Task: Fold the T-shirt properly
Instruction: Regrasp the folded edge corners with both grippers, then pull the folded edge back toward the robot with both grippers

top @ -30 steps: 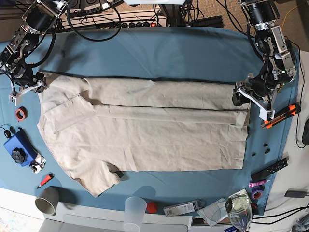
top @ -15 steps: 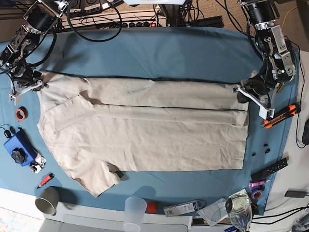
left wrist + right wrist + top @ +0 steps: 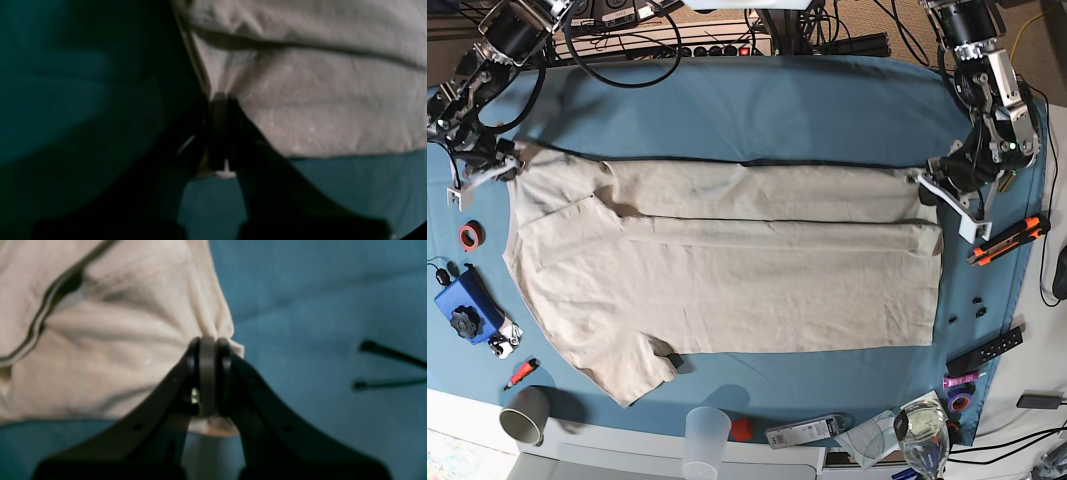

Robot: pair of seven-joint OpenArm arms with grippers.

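Both grippers have closed on the far corners of the T-shirt (image 3: 727,260) since a second ago.

The left gripper (image 3: 220,100) has its jaws clenched on the hem corner, and the right gripper (image 3: 208,343) has its jaws clenched on a bunched corner by the sleeve. The shirt is soft, sandy beige cloth with small wrinkles, lying flat and wide across the middle of the bench, which is covered by a smooth blue cloth (image 3: 767,105). One long fold runs along the shirt's far side. Around it sit a red tape roll (image 3: 469,236), a blue box (image 3: 465,305), a gray cup (image 3: 524,413), a clear plastic cup (image 3: 705,440) and an orange tool (image 3: 1007,240), all apart from the shirt. Black cables (image 3: 617,60) loop near the far edge.
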